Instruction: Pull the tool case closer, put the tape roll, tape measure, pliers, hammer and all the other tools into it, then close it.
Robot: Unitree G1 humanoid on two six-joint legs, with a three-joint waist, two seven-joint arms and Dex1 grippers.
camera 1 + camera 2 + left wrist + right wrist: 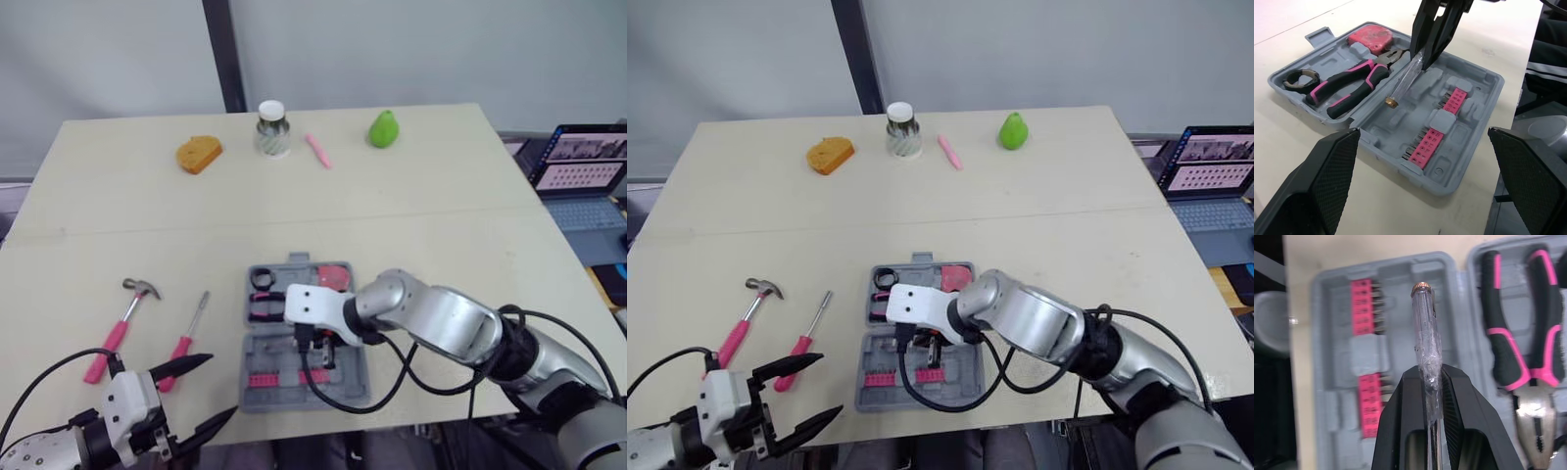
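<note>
The grey tool case lies open near the table's front edge. In its far half sit a black tape roll, pink-and-black pliers and a red tape measure. My right gripper hovers over the case, shut on a clear-handled screwdriver that points down toward the near half with its pink bit strips. Left of the case, a pink-handled hammer and a pink screwdriver lie on the table. My left gripper stands open and empty at the front left, just off the case's corner.
Along the table's far side stand an orange block, a white-lidded jar, a pink marker and a green pear. A laptop sits off the table to the right. A black cable loops over the case's front.
</note>
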